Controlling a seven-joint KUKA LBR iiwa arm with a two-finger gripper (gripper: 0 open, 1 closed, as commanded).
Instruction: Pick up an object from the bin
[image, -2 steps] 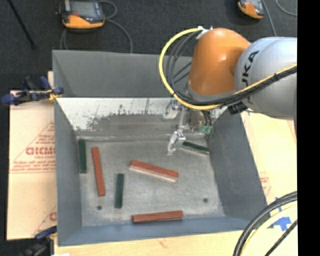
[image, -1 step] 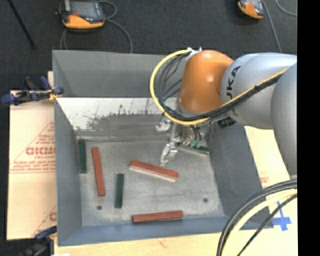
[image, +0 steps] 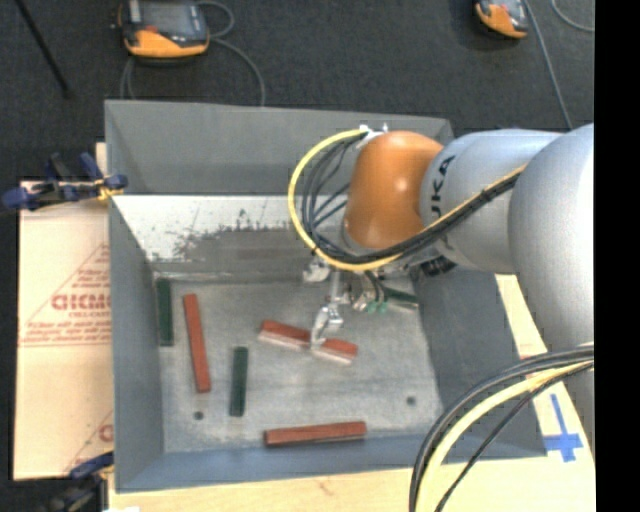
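Note:
My gripper (image: 325, 328) is low in the middle of the bin, reaching down from under the orange wrist cover. It sits right on a red-brown flat stick (image: 284, 334) that lies slanted on the bin floor, and it covers the stick's middle, so the stick's two ends show on either side. A short dark green stick (image: 238, 380) lies to the lower left of it. A small green piece (image: 388, 300) shows just right of the gripper, partly hidden under the wrist.
A long red-brown stick (image: 196, 343) and a dark green stick (image: 163, 312) lie side by side by the left wall. Another red-brown stick (image: 315, 433) lies along the front wall. The arm and its cables hang over the bin's right side.

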